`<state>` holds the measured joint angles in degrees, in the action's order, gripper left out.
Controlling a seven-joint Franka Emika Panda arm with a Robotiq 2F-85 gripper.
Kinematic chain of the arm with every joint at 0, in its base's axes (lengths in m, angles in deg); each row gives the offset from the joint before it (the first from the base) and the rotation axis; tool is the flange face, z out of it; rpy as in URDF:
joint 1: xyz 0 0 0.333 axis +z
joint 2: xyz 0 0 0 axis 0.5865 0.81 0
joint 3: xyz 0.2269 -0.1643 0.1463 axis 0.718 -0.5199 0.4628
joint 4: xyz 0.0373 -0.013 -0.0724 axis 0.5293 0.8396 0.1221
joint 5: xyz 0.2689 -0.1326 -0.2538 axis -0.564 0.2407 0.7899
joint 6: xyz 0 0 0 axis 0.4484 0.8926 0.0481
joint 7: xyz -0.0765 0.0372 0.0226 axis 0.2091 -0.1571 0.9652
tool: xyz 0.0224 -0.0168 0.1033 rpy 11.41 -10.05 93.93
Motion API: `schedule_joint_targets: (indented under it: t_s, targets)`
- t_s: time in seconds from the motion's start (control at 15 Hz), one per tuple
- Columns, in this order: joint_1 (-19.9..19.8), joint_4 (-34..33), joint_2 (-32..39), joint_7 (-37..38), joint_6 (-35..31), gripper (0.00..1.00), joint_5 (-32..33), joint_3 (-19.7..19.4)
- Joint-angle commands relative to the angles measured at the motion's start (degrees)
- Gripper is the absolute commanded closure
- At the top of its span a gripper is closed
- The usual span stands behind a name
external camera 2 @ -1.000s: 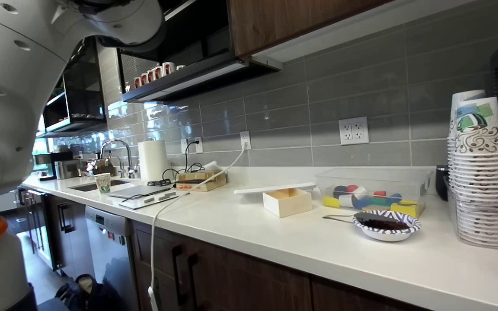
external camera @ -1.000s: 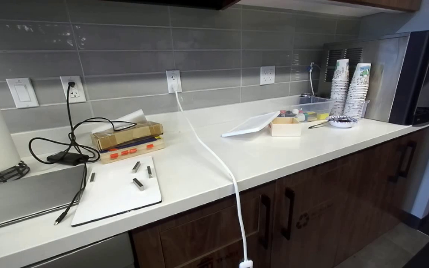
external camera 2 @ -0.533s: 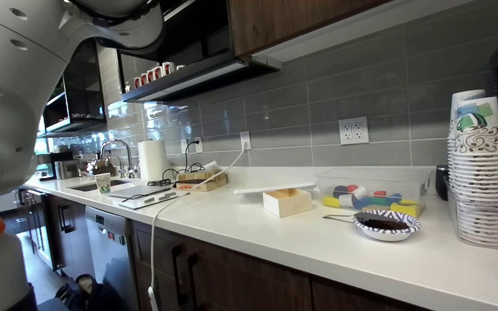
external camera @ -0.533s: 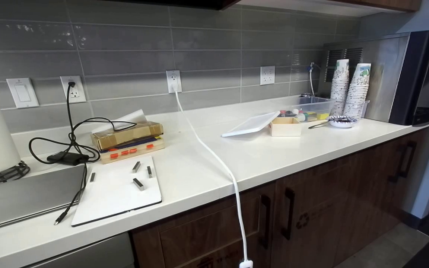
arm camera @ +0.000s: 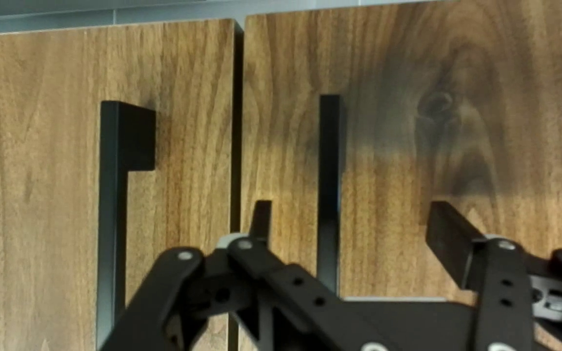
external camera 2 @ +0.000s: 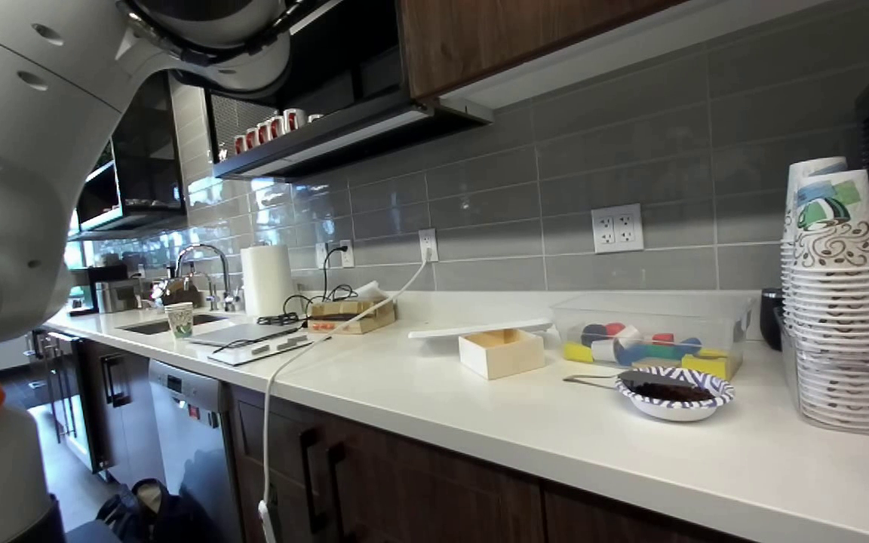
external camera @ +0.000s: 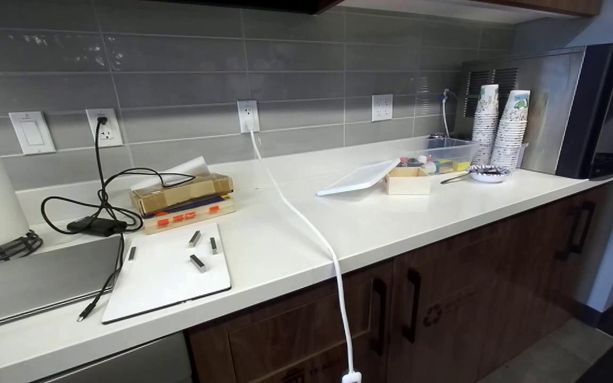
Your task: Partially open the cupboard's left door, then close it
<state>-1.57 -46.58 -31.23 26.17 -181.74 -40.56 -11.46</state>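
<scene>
In the wrist view two wooden cupboard doors stand side by side with a narrow dark gap between them. The door on the picture's left point(arm camera: 42, 195) has a long black bar handle point(arm camera: 111, 204). The door on the picture's right point(arm camera: 383, 195) has a similar black handle point(arm camera: 329, 185). Both doors look shut. My gripper point(arm camera: 351, 207) is open and empty. Its fingers appear on either side of the right-hand handle in the picture, apart from it; the depth between them cannot be told. The gripper is out of view in both exterior views; the arm point(external camera 2: 19, 151) shows at the left in an exterior view.
An upper cabinet point(external camera 2: 525, 38) and a black shelf with cups point(external camera 2: 321, 143) hang over the white counter point(external camera 2: 419, 400). The counter bears a wooden box point(external camera 2: 506, 354), a clear bin point(external camera 2: 653, 317) and cup stacks point(external camera 2: 842, 317). A white cord point(external camera: 306, 223) hangs over its front edge.
In an exterior view the arm's upper links have shifted slightly to the right and downward, and its upper joint has turned a little. The counter and its objects look unchanged.
</scene>
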Motion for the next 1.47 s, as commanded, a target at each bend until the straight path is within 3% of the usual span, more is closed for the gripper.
schedule_joint_targets:
  t_s: [0.0,0.47,1.4]
  targets:
    - [-2.1,-9.2,5.1,2.3,1.5,0.49,2.5,3.6]
    - [-1.7,-7.0,4.1,1.7,0.7,1.00,1.4,2.5]
    - [-4.8,-2.6,-3.0,1.7,7.8,0.97,1.2,0.8]
